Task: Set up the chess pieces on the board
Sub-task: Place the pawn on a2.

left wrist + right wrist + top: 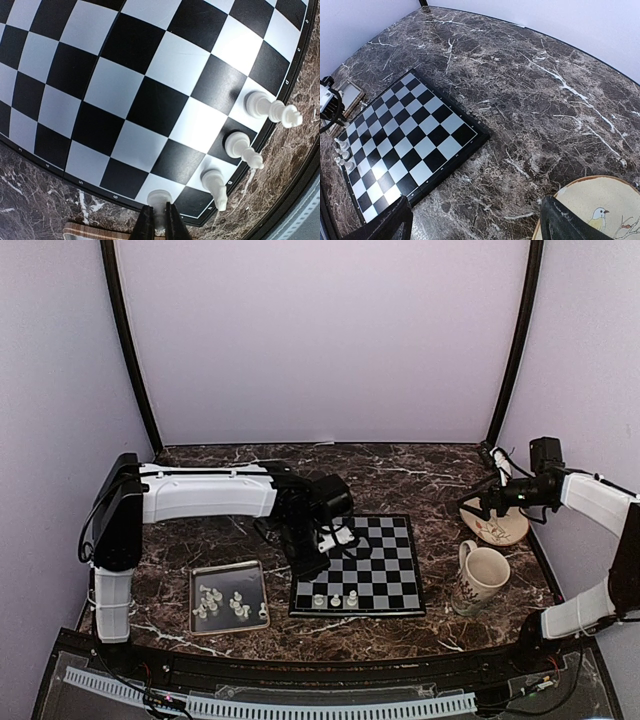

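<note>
The board (375, 558) lies mid-table, black and light-grey squares. Three whitish chess pieces (336, 598) stand in its near row; in the left wrist view they show along the board's edge (242, 147). My left gripper (159, 211) is shut on a fourth piece (160, 198), whose base hangs over a light square by the board's (125, 90) border. It hovers at the board's left edge (306, 565). My right gripper (475, 231) stands open with nothing between its fingers, by a plate at the far right (482, 506).
A silver-rimmed tray (200, 580) left of the board holds several more pieces (225, 604). A mug (482, 575) stands right of the board, with a bird-patterned plate (505, 528) behind it; the plate (600, 210) lies beside my right fingers.
</note>
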Motion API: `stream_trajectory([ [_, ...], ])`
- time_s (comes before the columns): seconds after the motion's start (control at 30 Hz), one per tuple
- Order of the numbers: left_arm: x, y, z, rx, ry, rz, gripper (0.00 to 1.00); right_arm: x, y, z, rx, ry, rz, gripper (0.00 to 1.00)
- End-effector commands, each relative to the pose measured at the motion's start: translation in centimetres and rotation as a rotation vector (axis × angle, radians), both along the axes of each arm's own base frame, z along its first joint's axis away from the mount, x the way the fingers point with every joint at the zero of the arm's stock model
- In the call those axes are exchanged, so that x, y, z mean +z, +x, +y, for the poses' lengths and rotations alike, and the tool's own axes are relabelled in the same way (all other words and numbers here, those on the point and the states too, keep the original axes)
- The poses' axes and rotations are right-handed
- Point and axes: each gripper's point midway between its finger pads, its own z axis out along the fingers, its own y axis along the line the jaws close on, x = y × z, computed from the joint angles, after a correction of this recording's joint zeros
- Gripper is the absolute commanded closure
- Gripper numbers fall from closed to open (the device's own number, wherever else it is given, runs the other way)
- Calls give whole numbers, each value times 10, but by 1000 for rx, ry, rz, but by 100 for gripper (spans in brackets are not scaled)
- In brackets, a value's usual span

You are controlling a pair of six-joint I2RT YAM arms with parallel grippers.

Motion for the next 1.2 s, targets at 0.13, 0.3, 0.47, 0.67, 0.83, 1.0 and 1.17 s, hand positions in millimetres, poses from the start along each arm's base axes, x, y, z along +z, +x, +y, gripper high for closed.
stream_trajectory([
  [0.13,-6,-10,12,-19,85,30,96,8,5,1,15,-20,-31,12],
  [0.3,-8,-11,18,-5,112,31,96,7,5,2,19,-21,-29,12],
  [0.47,-12,-14,18,-9,113,48,96,4,5,3,24,-24,-21,12],
  [0.67,-17,-14,20,-12,123,48,95,4,5,4,23,-27,-20,12],
  [0.83,-19,-15,17,-4,116,55,93,4,6,4,26,-28,-22,12],
  [1.0,-22,-15,17,-2,120,59,90,3,5,4,27,-28,-18,12],
  [1.17,-23,-16,16,-4,119,68,83,2,5,5,31,-29,-15,12],
])
